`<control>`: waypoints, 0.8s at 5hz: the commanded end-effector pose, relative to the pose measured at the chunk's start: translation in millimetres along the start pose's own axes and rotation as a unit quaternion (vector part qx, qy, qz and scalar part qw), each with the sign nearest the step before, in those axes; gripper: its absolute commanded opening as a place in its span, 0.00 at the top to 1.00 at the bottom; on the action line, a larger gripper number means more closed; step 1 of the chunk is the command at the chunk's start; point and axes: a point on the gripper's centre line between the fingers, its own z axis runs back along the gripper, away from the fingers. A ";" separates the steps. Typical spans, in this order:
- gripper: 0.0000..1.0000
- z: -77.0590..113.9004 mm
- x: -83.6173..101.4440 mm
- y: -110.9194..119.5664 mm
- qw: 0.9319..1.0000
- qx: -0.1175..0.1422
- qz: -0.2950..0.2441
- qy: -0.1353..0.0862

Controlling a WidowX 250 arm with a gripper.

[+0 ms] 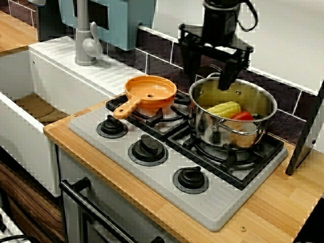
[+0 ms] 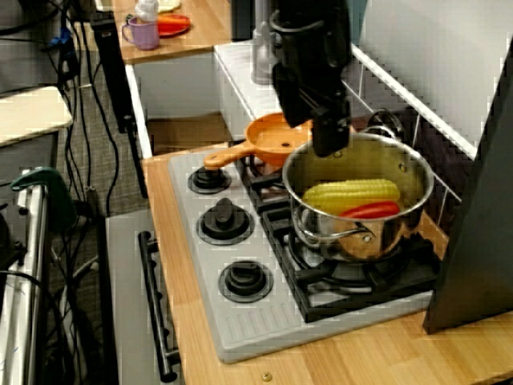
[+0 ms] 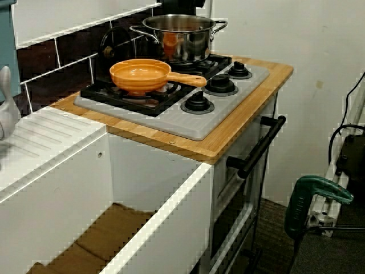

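In the front view my black gripper (image 1: pixel 208 75) hangs over the back rim of a steel pot (image 1: pixel 230 135). Its fingers stand wide apart and open, with nothing between them. The pot sits on the right rear burner and holds a yellow corn cob (image 1: pixel 224 109) and a red vegetable (image 1: pixel 242 116). The view along the counter shows the gripper (image 2: pixel 314 128) at the pot's (image 2: pixel 353 239) far-left rim, above the corn (image 2: pixel 351 192). An orange pan (image 1: pixel 150 91) rests on the left rear burner, its handle pointing toward the knobs. From the sink side, the pan (image 3: pixel 142 75) sits in front of the pot (image 3: pixel 179 39).
Three black knobs (image 1: pixel 148 148) line the grey stove front. A white sink (image 1: pixel 30 109) and grey faucet (image 1: pixel 85 40) lie to the left. A black slanted panel (image 1: pixel 309 136) stands to the right of the pot. A purple mug (image 2: pixel 143 34) sits on a far counter.
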 end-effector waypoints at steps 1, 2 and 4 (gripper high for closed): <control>0.00 8.7 37.0 -3.5 1.000 -0.022 0.002 -0.019; 0.00 5.2 37.8 -6.7 1.000 -0.028 -0.005 -0.014; 0.00 -2.9 28.5 -13.8 0.999 -0.033 -0.022 -0.008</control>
